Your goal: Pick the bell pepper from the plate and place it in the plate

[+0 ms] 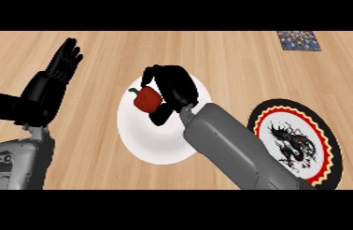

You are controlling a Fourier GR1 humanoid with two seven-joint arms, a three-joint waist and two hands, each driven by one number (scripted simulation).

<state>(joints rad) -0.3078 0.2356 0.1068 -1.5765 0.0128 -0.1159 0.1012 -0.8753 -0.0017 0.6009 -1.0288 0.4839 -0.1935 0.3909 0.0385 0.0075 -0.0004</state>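
Wooden worktop [207, 51], light planks, seen from above. Red bell pepper [147, 99] with green stem sits over the upper part of a white plate [148, 147] near the worktop's middle. Right hand [172, 84] curls round the pepper, fingers and thumb bent against it, grey forearm crossing the plate's right side. Whether the pepper touches the plate: cannot tell. Second plate [303, 145], black rim, red-yellow ring, dragon design, lies toward the right edge. Left hand [59, 68] near the left edge, spread, fingers up. Dark patterned square [300, 40] at far right corner.
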